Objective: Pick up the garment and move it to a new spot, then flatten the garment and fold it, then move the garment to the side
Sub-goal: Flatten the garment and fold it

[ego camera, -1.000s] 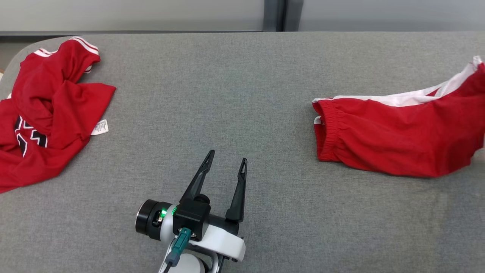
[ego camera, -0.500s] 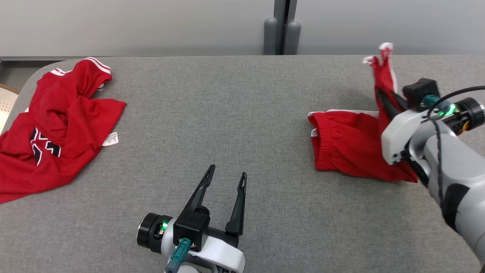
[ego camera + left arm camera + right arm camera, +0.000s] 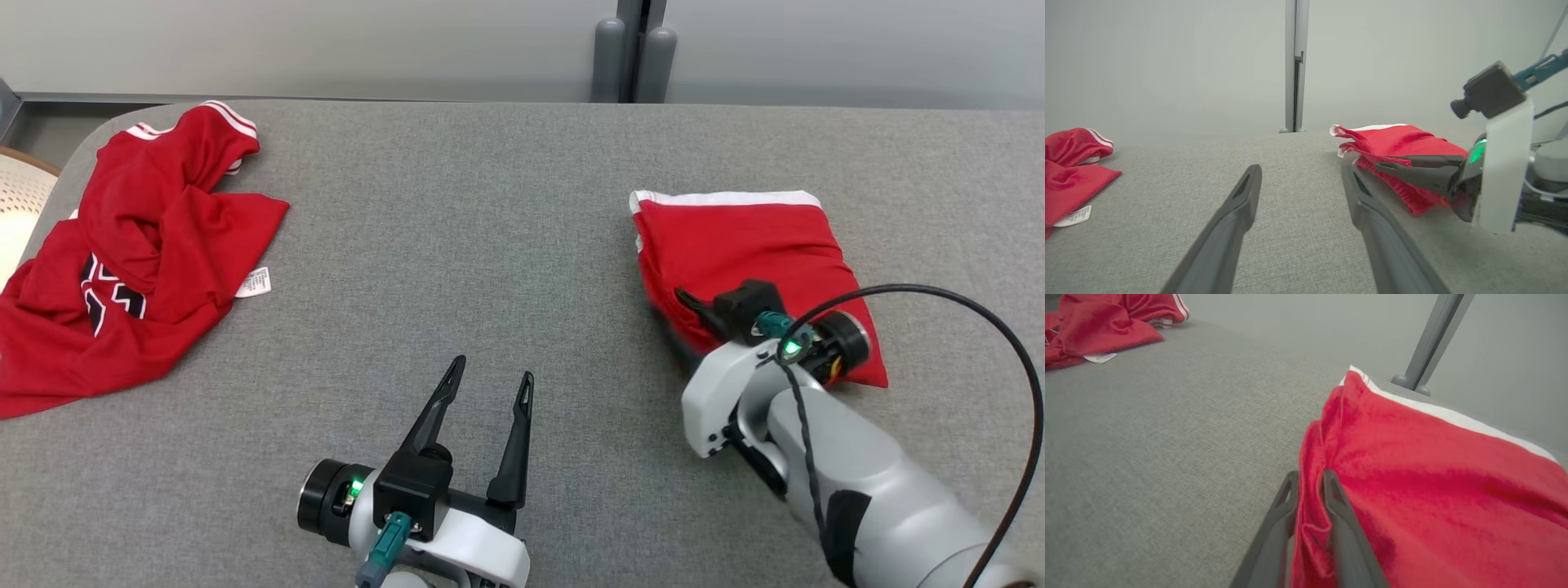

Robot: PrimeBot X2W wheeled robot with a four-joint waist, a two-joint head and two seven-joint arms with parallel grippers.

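Observation:
The garment [image 3: 735,245] is a pair of red shorts with a white side stripe. It lies folded in half on the right of the grey table [image 3: 457,212]. My right gripper [image 3: 682,306] is low at its near left edge. In the right wrist view the fingers [image 3: 1331,490] stand close together with a fold of the garment [image 3: 1433,477] pinched between them. My left gripper [image 3: 494,367] hovers open near the table's front middle, holding nothing. From the left wrist view, the garment [image 3: 1396,141] and the right gripper [image 3: 1378,166] sit to the right of the left gripper [image 3: 1300,171].
A crumpled red jersey [image 3: 147,245] with a white label lies at the far left of the table. A grey post [image 3: 633,49] stands behind the back edge. A black cable [image 3: 963,302] loops over my right forearm. Bare grey cloth spans the table's middle.
The head camera has shifted. My right arm came into view holding one end of the garment up, then swung it over and down to the left, so the garment now lies folded.

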